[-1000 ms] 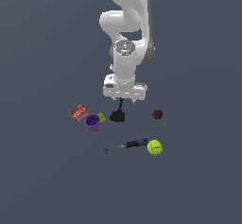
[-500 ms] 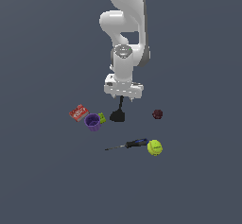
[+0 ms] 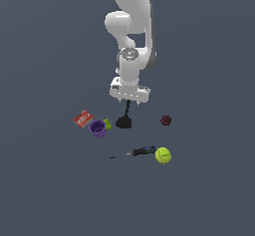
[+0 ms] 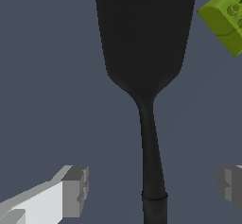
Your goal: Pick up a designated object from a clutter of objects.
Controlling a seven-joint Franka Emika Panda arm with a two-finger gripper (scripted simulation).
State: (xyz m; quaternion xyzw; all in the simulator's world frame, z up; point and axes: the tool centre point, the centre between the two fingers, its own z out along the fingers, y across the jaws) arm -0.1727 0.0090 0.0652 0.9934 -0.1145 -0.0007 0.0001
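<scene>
Your target, the all-black spatula with the long thin handle and flat wide trapezoid blade (image 4: pixel 144 38), lies directly under the end effector (image 4: pixel 152 186), and what matters for the coming move is that its handle runs straight through the gap between the two fingers, at right angles to the line they would close along. Going left to right in the wrist view: the grey pad of one finger (image 4: pixel 75 191) stands well clear of the handle, the handle sits in the middle, and the other pad (image 4: pixel 230 186) stands about as far off on the opposite side. So you have the end effector wide open, gripping nothing and touching nothing. The blade lies ahead of the fingers, with the small yellow-green studded block (image 4: pixel 224 17) just beside its far corner. From the exterior view the end effector (image 3: pixel 129 99) hangs above the handle's upper end; I judge a straight descent and a squeeze on the handle is what remains.
</scene>
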